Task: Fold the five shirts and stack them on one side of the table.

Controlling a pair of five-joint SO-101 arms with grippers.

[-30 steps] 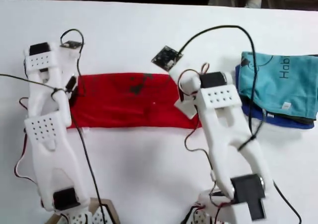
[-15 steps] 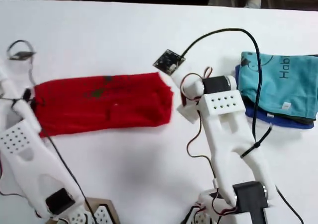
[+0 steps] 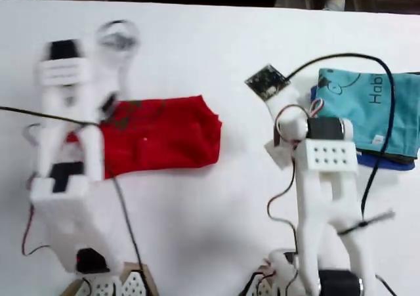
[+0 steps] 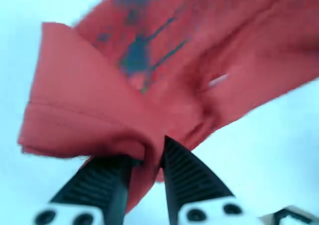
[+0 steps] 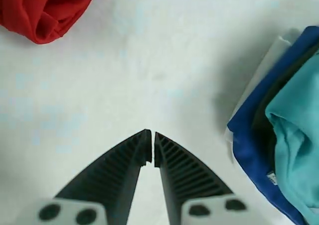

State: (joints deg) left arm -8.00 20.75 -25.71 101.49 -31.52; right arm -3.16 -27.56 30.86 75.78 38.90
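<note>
A red shirt (image 3: 161,135) lies bunched into a short band at the table's centre-left. My left gripper (image 4: 148,157) is shut on a fold of its red cloth (image 4: 99,105), which hangs lifted from the black fingers. In the high view the left arm (image 3: 65,125) stands over the shirt's left end. My right gripper (image 5: 152,137) is shut with nothing in it, over bare table between the red shirt's end (image 5: 40,8) and the stack of folded shirts (image 5: 284,135). That stack (image 3: 371,115), teal on top over dark and blue ones, sits at the right edge.
A black cable (image 3: 367,79) from the right arm loops over the stack. A small camera board (image 3: 266,83) sticks out above the right arm (image 3: 325,171). White tabletop (image 3: 210,230) stretches open between the arms and along the far side.
The left gripper pulled the shirt's left end leftward, then carried it back right, shortening the shirt. The right arm came off the shirt's right end and moved toward the stack.
</note>
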